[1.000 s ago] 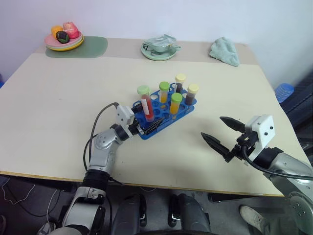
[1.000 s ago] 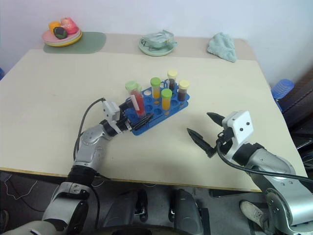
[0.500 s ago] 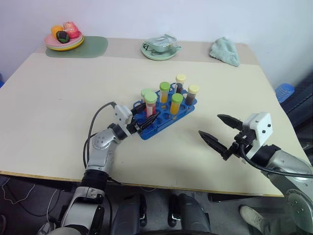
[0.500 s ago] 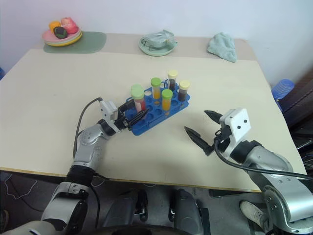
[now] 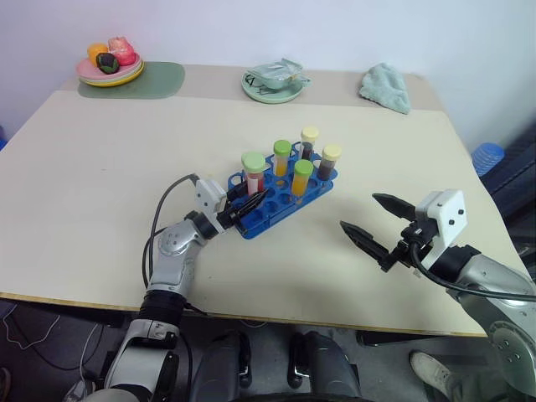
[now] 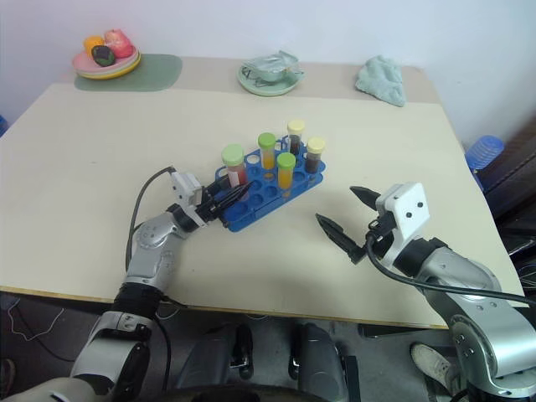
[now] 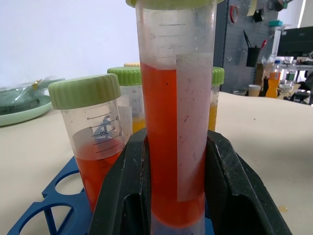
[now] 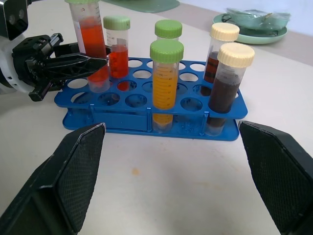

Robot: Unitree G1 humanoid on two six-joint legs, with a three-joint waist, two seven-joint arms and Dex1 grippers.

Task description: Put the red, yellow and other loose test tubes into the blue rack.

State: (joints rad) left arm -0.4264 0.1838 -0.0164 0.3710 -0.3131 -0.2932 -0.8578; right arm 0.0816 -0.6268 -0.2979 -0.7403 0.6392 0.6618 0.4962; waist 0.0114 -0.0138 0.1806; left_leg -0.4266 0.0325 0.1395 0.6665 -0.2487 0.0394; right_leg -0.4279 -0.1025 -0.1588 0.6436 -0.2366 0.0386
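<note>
The blue rack [image 5: 270, 216] stands mid-table, holding yellow tubes [image 8: 165, 83] with green caps and dark tubes [image 8: 230, 83] with cream caps. A tall red test tube [image 5: 253, 174] with a green cap is held upright over the rack's near-left corner. My left gripper [image 5: 251, 201] is shut on it, its black fingers [image 7: 122, 196] pressing both sides of the tube [image 7: 173, 147]. A shorter red tube [image 7: 95, 147] stands in the rack just behind. My right gripper [image 5: 360, 213] hovers open to the right of the rack, holding nothing.
A plate of toy fruit [image 5: 109, 71] on a green mat [image 5: 155, 84] sits at the far left. A green dish [image 5: 272, 84] and a crumpled teal cloth [image 5: 385, 88] lie along the back. Bare tabletop [image 5: 100, 167] surrounds the rack; the front edge is close to both arms.
The left gripper's fingers closed onto the red tube. The tube went from tilted and raised to upright, still above the rack's holes. The right arm barely moved.
</note>
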